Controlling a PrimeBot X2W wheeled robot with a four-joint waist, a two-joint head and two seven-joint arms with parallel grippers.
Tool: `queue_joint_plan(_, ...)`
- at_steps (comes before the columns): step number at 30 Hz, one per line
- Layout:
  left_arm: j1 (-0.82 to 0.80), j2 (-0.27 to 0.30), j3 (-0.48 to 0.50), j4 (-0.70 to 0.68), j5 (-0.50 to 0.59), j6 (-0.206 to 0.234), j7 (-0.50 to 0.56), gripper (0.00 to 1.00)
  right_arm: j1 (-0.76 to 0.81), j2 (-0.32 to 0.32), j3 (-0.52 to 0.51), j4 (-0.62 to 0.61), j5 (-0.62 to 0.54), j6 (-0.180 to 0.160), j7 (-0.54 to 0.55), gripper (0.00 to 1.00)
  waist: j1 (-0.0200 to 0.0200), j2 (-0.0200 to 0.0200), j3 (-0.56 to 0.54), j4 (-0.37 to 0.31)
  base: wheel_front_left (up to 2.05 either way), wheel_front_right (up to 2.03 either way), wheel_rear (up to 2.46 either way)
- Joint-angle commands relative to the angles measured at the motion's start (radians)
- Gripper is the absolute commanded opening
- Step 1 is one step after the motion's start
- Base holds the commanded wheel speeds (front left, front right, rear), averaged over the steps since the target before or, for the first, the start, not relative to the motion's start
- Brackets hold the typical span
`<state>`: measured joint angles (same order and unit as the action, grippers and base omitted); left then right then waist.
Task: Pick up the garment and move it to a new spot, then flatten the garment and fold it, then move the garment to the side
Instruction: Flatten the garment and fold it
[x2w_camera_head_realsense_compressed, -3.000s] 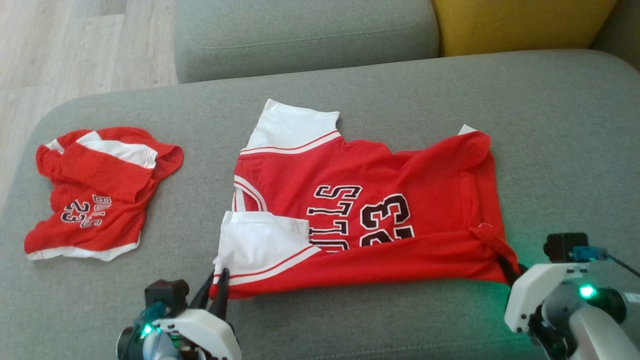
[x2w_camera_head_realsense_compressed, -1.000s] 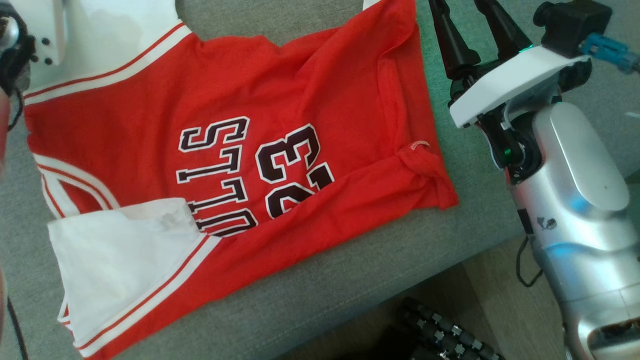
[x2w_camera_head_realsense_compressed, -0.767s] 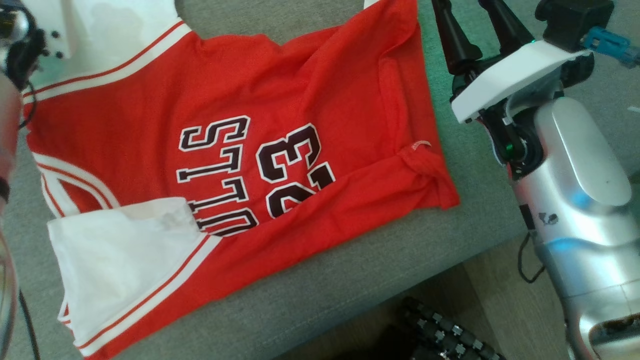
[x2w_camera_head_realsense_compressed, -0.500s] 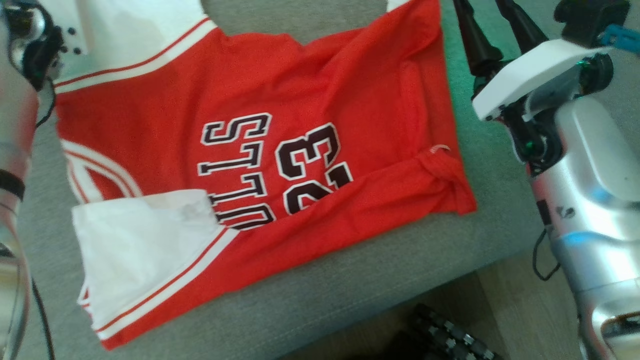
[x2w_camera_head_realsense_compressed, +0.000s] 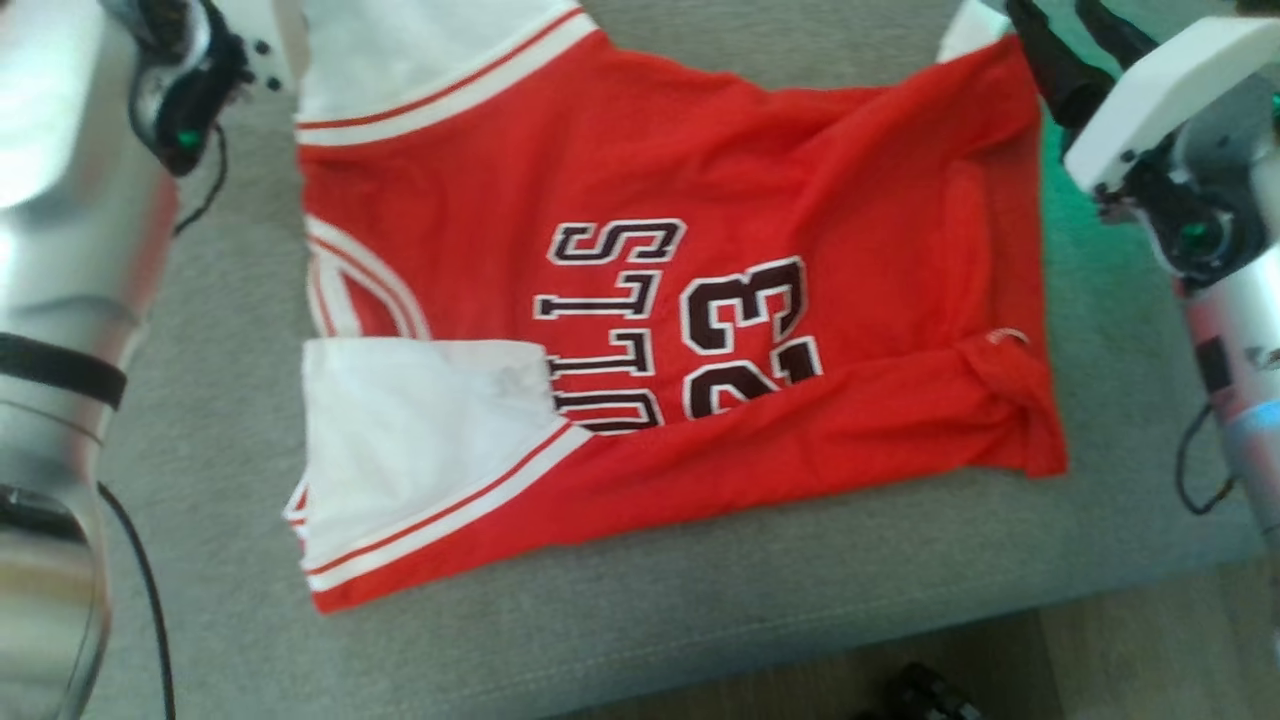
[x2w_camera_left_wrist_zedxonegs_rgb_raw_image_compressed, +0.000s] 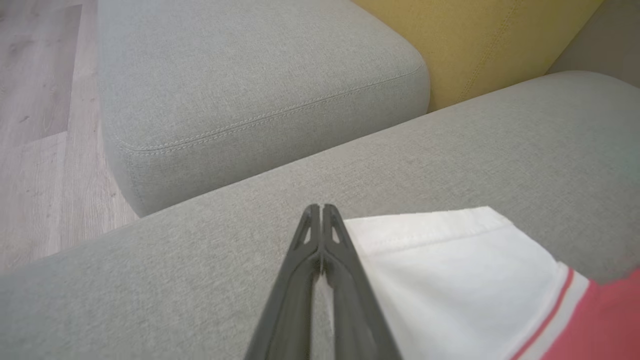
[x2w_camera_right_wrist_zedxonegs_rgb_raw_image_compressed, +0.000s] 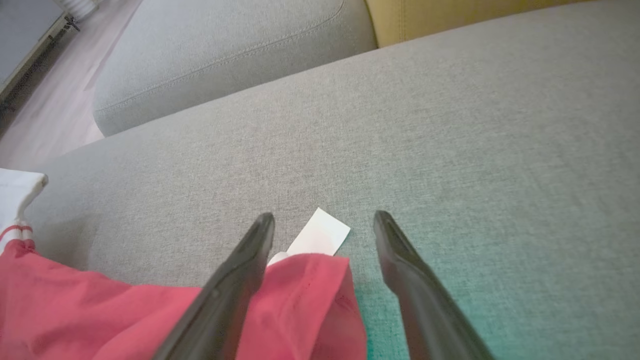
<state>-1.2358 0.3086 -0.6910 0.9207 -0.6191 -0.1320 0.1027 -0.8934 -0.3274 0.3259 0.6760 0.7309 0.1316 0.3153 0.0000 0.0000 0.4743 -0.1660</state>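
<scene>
My left gripper (x2w_camera_left_wrist_zedxonegs_rgb_raw_image_compressed: 322, 210) is pressed together at the shirt's (x2w_camera_head_realsense_compressed: 700, 300) white sleeve (x2w_camera_left_wrist_zedxonegs_rgb_raw_image_compressed: 450, 260). My right gripper (x2w_camera_right_wrist_zedxonegs_rgb_raw_image_compressed: 325, 217) is spread astride its red corner, probably to pull it flat.

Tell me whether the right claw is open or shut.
Open. In the right wrist view the right claw has its fingers spread wide, the jersey corner lying between them, not pinched.

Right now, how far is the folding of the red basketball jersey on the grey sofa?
Done: the red basketball jersey lies spread on the grey fabric sofa seat, its near edge already folded over the number. In hand: the left pincer is shut at the edge of the white sleeve, the open right pincer straddles the red far corner. Left: the remaining folds and moving it aside.
</scene>
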Motion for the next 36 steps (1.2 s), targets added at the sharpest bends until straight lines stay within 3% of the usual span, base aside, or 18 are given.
queue_joint_plan(1, -0.024, 0.032, 0.008, -0.047, -0.015, 0.001, -0.009, 0.0, -0.025, -0.033, 0.023, -0.007, 0.028, -0.001, 0.033, 1.0, 0.0, 0.0, -0.004, 0.032, 0.0, 0.0, 0.0)
queue_joint_plan(6, -0.018, 0.031, -0.02, -0.083, -0.041, 0.001, -0.009, 0.0, -0.052, -0.083, 0.079, 0.045, 0.046, -0.001, 0.073, 1.0, 0.0, 0.0, -0.001, 0.049, 0.0, 0.0, 0.0)
queue_joint_plan(20, -0.025, 0.052, -0.055, -0.084, -0.068, 0.001, -0.012, 0.0, -0.079, -0.108, 0.199, 0.098, 0.128, -0.001, 0.142, 1.0, 0.0, 0.0, 0.003, 0.041, 0.0, 0.0, 0.0)
queue_joint_plan(21, -0.025, 0.053, -0.056, -0.081, -0.069, 0.001, -0.013, 0.0, -0.08, -0.11, 0.208, 0.101, 0.131, -0.001, 0.145, 0.95, 0.0, 0.0, 0.002, 0.04, 0.0, 0.0, 0.0)
queue_joint_plan(22, -0.025, 0.054, -0.058, -0.078, -0.069, 0.001, -0.014, 0.0, -0.081, -0.112, 0.215, 0.104, 0.135, -0.001, 0.147, 0.37, 0.0, 0.0, 0.001, 0.039, 0.0, 0.0, 0.0)
queue_joint_plan(23, -0.024, 0.055, -0.06, -0.074, -0.07, 0.001, -0.015, 0.0, -0.082, -0.114, 0.222, 0.106, 0.139, -0.001, 0.147, 0.0, 0.0, 0.0, 0.0, 0.038, 0.0, 0.0, 0.0)
queue_joint_plan(36, -0.034, 0.078, -0.053, 0.009, -0.062, 0.037, -0.091, 0.0, -0.111, -0.167, 0.291, 0.152, 0.132, -0.001, 0.086, 0.0, 0.0, 0.0, -0.019, 0.035, 0.0, 0.0, 0.0)
